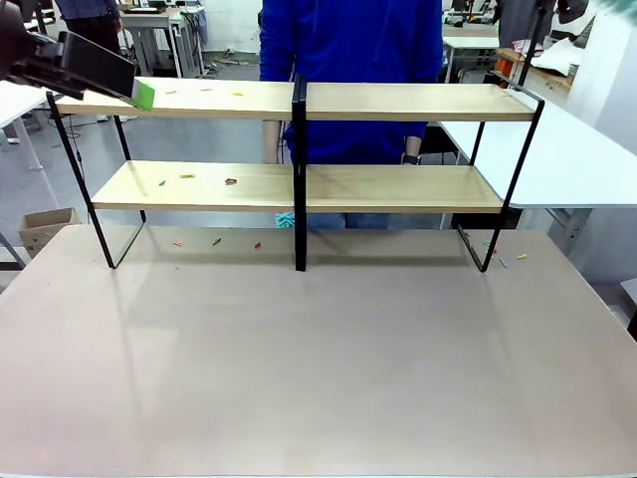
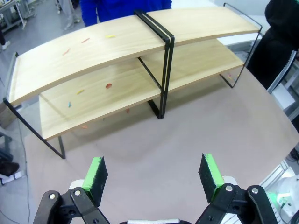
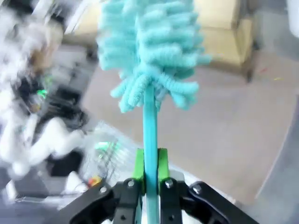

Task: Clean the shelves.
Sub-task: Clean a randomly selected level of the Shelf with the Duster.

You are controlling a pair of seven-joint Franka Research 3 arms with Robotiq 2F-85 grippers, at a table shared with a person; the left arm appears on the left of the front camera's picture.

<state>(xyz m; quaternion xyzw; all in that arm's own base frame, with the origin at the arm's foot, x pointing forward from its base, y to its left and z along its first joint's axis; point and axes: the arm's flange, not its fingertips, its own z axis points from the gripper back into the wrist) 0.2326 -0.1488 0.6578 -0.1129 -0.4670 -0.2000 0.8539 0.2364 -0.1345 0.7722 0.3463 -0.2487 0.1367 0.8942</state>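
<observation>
The shelves [image 1: 398,103] are two long light-wood boards in a thin black frame with a central black post, standing across the far half of the table. Small coloured scraps [image 1: 231,181] lie on both boards and on the table below. My left gripper [image 1: 139,93] hovers at the upper board's left end. In the left wrist view it [image 2: 153,175] is open with nothing between its green pads, and it looks down on the shelves [image 2: 117,44]. My right gripper [image 3: 150,165] is shut on the handle of a teal fluffy duster [image 3: 149,51]; that view is blurred.
A person in a blue top [image 1: 348,40] stands behind the shelves. A small teal fluffy thing [image 1: 286,219] shows under the lower board near the post. A white table [image 1: 567,149] adjoins at the right. The tabletop [image 1: 318,358] stretches in front of the shelves.
</observation>
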